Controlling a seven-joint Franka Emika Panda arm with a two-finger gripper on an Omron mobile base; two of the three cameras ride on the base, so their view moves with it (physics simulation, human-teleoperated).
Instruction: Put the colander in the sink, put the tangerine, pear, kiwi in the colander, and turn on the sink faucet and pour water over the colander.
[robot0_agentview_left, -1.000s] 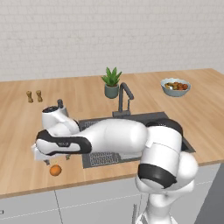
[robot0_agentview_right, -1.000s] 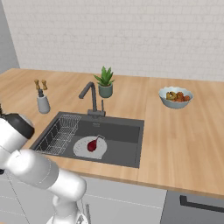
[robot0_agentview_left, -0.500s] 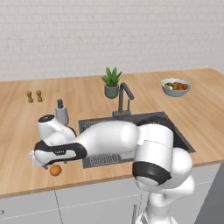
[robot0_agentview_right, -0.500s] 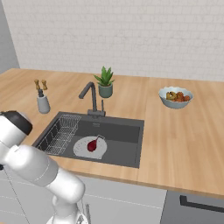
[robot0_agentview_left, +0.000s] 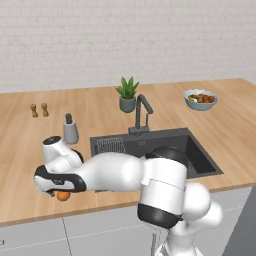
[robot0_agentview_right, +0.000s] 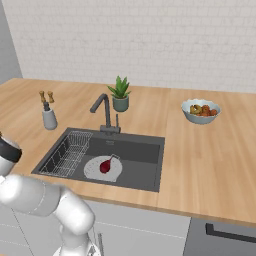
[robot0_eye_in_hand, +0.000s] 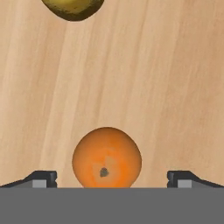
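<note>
Two-finger dark-tipped gripper spread wide, nothing clamped, hung low over the pale wooden counter. Small round bright orange tangerine directly below, centred between the two finger tips, clear of both, resting on the wood; seen from the left base camera as an orange dot just under the hand near the counter's front edge. Yellow-green brownish fruit farther ahead of the fingers, apart from the tangerine. Off to the hand's right, the dark charcoal rectangular sink, with the wide pale grey-white colander on its floor holding a dark red fruit. Tall dark grey angular faucet behind the basin.
</note>
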